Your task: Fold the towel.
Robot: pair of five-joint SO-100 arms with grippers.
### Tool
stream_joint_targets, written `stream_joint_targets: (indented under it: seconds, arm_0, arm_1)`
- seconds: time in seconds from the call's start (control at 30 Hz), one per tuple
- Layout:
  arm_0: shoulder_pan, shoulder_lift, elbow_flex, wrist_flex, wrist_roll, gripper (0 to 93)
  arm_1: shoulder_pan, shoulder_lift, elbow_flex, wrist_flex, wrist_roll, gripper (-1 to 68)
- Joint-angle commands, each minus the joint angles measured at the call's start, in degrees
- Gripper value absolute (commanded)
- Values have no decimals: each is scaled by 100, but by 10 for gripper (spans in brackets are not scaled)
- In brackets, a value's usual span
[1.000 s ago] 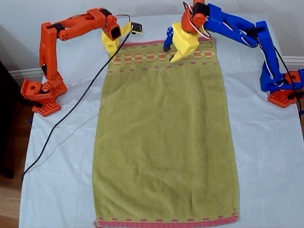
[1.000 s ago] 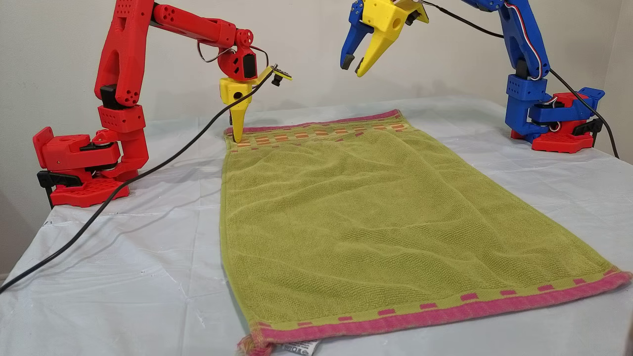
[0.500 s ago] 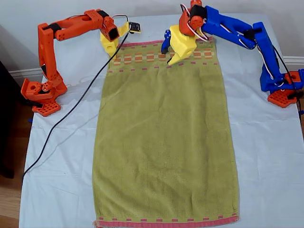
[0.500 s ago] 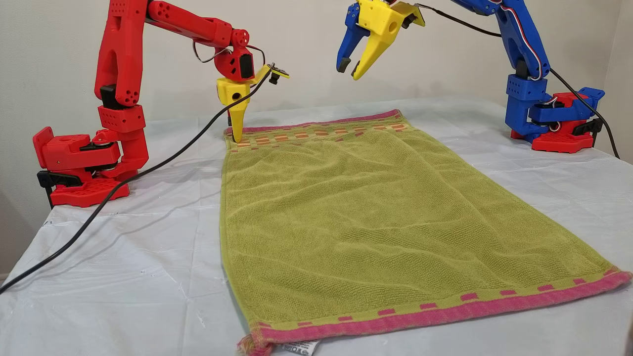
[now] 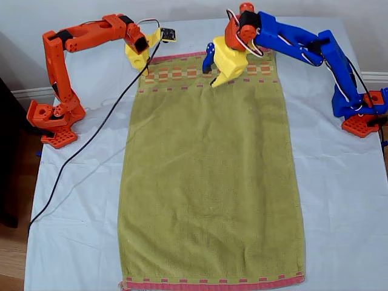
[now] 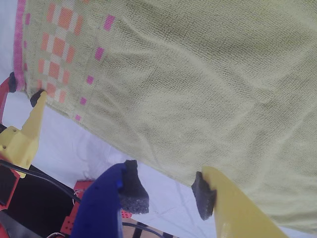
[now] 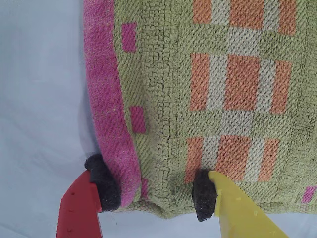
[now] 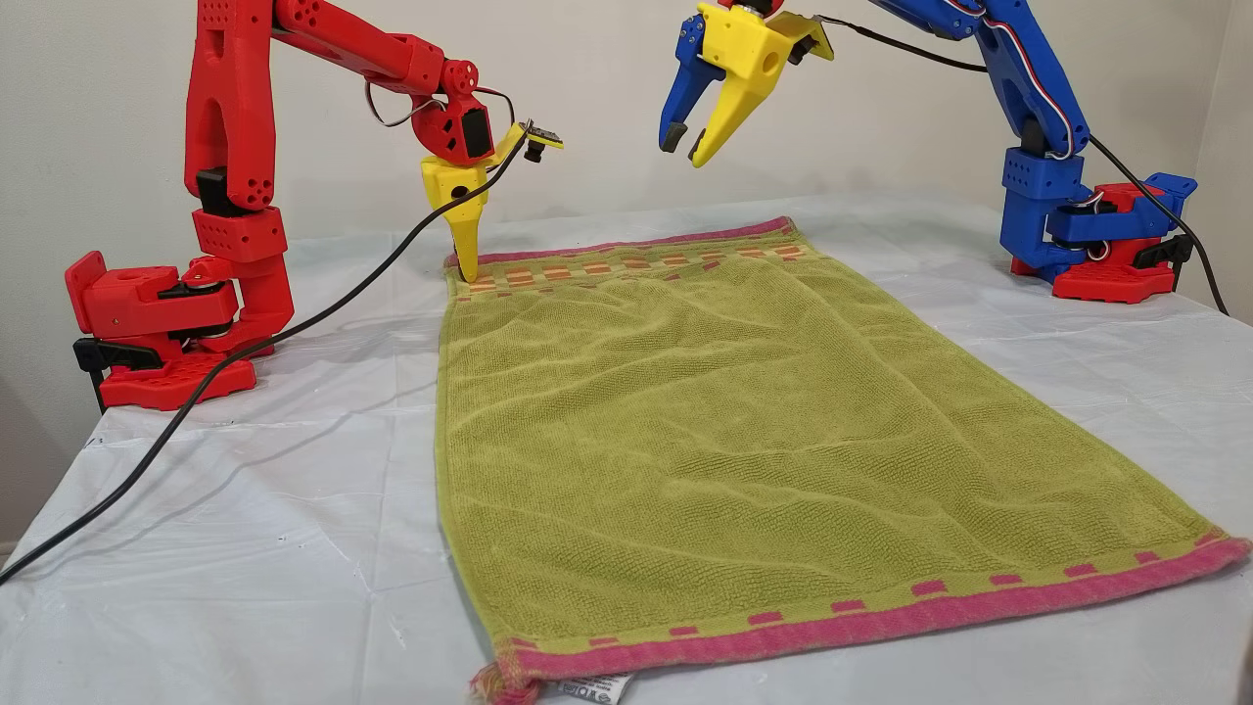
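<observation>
Second pincer (image 7: 158,198): mine on the red arm, down at the towel's far corner, the one at the exterior view's upper left. Jaws spread, one pad outside the pink hem (image 7: 106,124), the other on the checked band (image 7: 233,79). They straddle the corner without pinching it, so it holds nothing.

First pincer (image 8: 685,147): mine on the blue arm, hanging high in the air above the far end of the towel, jaws parted, empty. In the exterior view it sits over the checked band, nearer the middle than the far corner at that view's upper right.

Towel (image 5: 209,176): flat and unfolded on the worktop (image 5: 339,194), long axis running away from the near pink hem (image 8: 881,617); the white tag (image 8: 587,688) peeks from under the near corner.

Step in hand, as I judge it: taking both far corners before the fold.

Doing it well: I'd carry my first pincer out to its corner and lower it until the pads straddle the hem like the other. Close both together, lift evenly, so the edge stays straight.

Risk: a shallow bite on the terry could slip.
</observation>
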Motion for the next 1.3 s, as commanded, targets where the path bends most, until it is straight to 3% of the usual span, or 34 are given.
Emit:
stream_joint_targets:
  seconds: [0.0,0.13,0.23,0.27,0.4,0.77,1.03,1.27]
  arm_0:
    - [44,-141,-132,-132,0,306]
    - [79,-229,-193,-123,-79,290]
    - [53,-202,-176,-114,-62,167]
    - [26,-167,-132,-114,-114,70]
    - [-62,53,158,-255,-229,2]
    - [-97,299,316,-220,-211,1]
    - [-114,747,624,-211,-149,1]
    - [9,809,747,-264,-229,1]
  arm_1:
    - [18,281,-527,18,-97,219]
    - [9,246,-536,26,-105,219]
    - [0,185,-606,26,-105,219]
    - [-9,176,-624,26,-97,219]
    - [0,132,-677,26,-97,219]
    - [281,264,-264,26,-211,219]
    - [1477,1055,993,26,-747,219]
    - [2443,1415,1433,26,-114,219]
